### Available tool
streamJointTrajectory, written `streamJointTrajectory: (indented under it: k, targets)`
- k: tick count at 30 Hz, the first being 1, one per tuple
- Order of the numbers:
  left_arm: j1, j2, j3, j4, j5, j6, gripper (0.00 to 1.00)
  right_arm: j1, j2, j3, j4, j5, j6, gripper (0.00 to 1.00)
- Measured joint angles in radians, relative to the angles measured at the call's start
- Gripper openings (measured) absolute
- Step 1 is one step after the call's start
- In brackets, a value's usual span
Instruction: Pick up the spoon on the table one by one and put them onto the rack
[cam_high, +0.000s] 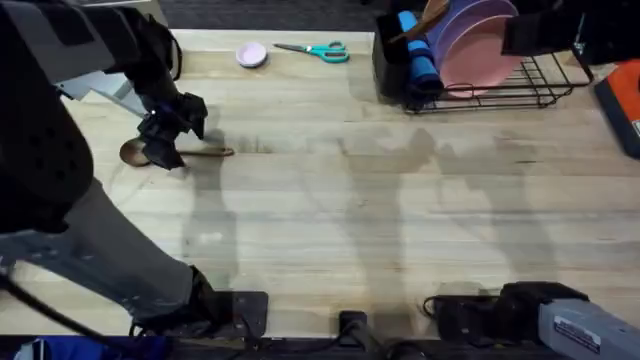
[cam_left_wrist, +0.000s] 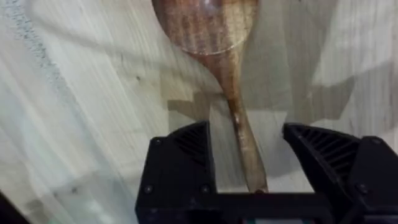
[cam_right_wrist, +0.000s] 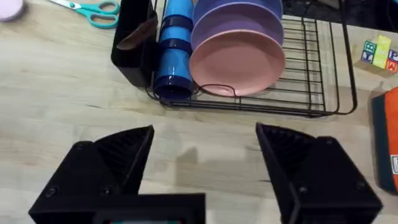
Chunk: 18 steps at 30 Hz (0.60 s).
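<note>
A brown wooden spoon (cam_high: 190, 152) lies on the table (cam_high: 350, 210) at the far left, its bowl pointing left. My left gripper (cam_high: 165, 143) is down over it, just behind the bowl. In the left wrist view the spoon (cam_left_wrist: 208, 28) runs between the fingers of the left gripper (cam_left_wrist: 245, 149), which is open with one finger on each side of the handle. The black wire rack (cam_high: 520, 85) stands at the back right with pink and purple plates (cam_high: 475, 40). My right gripper (cam_right_wrist: 205, 155) is open and holds nothing, facing the rack (cam_right_wrist: 311, 93) from a distance.
A black utensil holder (cam_right_wrist: 130, 50) at the rack's left end has a brown wooden piece (cam_right_wrist: 142, 34) sticking out, beside a blue cup (cam_right_wrist: 174, 56). Teal scissors (cam_high: 315, 50) and a small pink disc (cam_high: 251, 54) lie at the back. An orange object (cam_high: 625, 100) is at the right edge.
</note>
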Motion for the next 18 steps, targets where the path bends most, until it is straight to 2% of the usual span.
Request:
streamJointTrajectory:
  k: [5,8,10,15,18]
  targets:
    - [-0.001,-0.039,-0.070,0.072,-0.007,0.001,0.682,0.000,0.000,0.000,0.000,0.000,0.000,0.996]
    - [-0.006,-0.049,-0.084,0.089,-0.019,0.000,0.595,0.000,0.000,0.000,0.000,0.000,0.000,0.996]
    - [-0.006,-0.050,-0.087,0.094,-0.029,0.000,0.494,0.000,0.001,0.000,0.000,0.000,0.000,0.996]
    - [-0.006,-0.050,-0.089,0.105,-0.052,-0.005,0.161,0.000,0.025,0.001,0.000,0.000,0.000,0.996]
    - [-0.006,-0.050,-0.089,0.112,-0.063,-0.008,0.058,0.000,0.044,0.001,-0.001,0.000,0.000,0.996]
